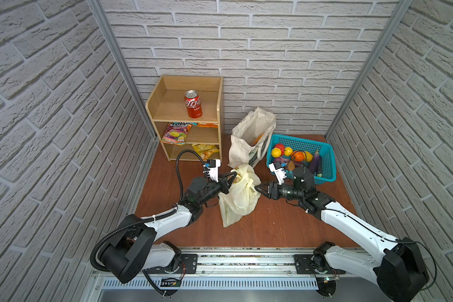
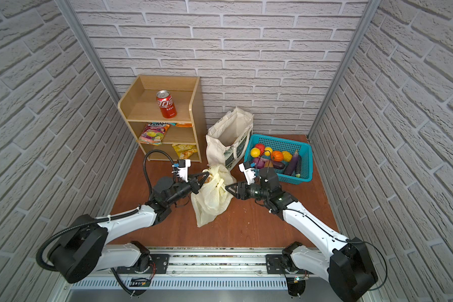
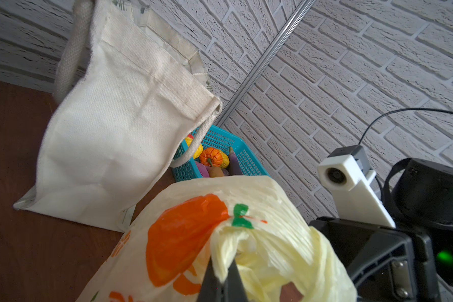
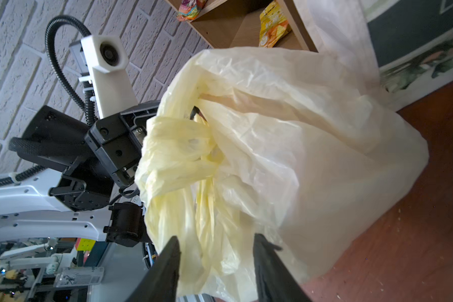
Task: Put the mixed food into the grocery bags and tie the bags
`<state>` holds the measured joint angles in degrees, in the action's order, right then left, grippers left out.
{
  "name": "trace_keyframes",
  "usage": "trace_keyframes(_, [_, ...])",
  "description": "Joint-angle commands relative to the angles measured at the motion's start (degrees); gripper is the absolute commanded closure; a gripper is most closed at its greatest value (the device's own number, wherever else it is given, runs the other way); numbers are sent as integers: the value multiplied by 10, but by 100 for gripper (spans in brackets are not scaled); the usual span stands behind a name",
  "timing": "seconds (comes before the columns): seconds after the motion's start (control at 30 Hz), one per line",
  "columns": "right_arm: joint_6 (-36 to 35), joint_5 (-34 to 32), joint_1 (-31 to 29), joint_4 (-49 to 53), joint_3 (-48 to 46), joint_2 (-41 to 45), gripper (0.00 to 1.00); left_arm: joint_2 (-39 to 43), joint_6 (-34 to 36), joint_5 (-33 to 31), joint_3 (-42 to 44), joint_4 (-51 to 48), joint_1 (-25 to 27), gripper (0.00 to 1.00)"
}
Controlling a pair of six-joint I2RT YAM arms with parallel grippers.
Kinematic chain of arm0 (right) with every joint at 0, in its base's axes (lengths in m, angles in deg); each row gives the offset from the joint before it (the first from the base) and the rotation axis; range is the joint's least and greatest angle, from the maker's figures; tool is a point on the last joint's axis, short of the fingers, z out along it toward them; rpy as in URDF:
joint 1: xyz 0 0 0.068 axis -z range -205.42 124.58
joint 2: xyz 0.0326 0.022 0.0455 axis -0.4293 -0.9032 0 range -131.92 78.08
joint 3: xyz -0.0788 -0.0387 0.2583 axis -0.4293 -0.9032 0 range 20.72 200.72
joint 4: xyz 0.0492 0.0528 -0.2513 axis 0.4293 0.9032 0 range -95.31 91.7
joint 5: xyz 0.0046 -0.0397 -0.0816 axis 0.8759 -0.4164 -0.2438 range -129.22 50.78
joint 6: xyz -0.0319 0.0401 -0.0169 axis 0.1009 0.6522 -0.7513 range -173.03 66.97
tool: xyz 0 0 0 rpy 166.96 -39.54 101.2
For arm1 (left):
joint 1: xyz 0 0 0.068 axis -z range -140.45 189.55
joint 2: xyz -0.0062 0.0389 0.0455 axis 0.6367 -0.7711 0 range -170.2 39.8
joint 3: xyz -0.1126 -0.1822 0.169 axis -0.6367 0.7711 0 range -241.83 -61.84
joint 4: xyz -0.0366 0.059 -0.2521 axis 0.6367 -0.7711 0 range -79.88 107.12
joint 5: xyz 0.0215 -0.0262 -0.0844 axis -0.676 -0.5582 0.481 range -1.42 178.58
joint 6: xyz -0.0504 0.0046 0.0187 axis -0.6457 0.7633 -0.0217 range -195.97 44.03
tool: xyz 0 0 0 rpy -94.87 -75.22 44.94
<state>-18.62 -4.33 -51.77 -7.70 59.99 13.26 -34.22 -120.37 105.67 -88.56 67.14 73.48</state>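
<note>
While the left end effector (image 1: 231, 175) clenches a twisted handle of the thin pale-yellow plastic bag (image 1: 237, 202) near the middle of the worktop (image 1: 272, 227), seemingly tensioning it for knotting, the right end effector (image 4: 216, 243) is released, jaws straddling loose handle plastic.

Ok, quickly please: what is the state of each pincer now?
Left pincer: closed, pinching the thin pale-yellow plastic bag at its bunched top.
Right pincer: open, close to the same bag, holding nothing.
</note>
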Motion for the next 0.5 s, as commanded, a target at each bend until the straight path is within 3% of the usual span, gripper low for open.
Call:
trace_keyframes(0.0, [7, -16, -19, -55, 32, -24, 76, -9, 14, 10, -13, 16, 1, 100])
trace_keyframes(0.07, [10, -14, -28, -63, 49, -40, 85, -12, 14, 14, -16, 15, 0, 100])
trace_keyframes(0.2, [-6, -12, -46, -43, 92, -52, 84, -17, 13, 21, -20, 17, -5, 100])
trace_keyframes(0.47, [-84, -135, -36, 152, 129, 7, 69, -17, 5, 40, -18, 28, -25, 100])
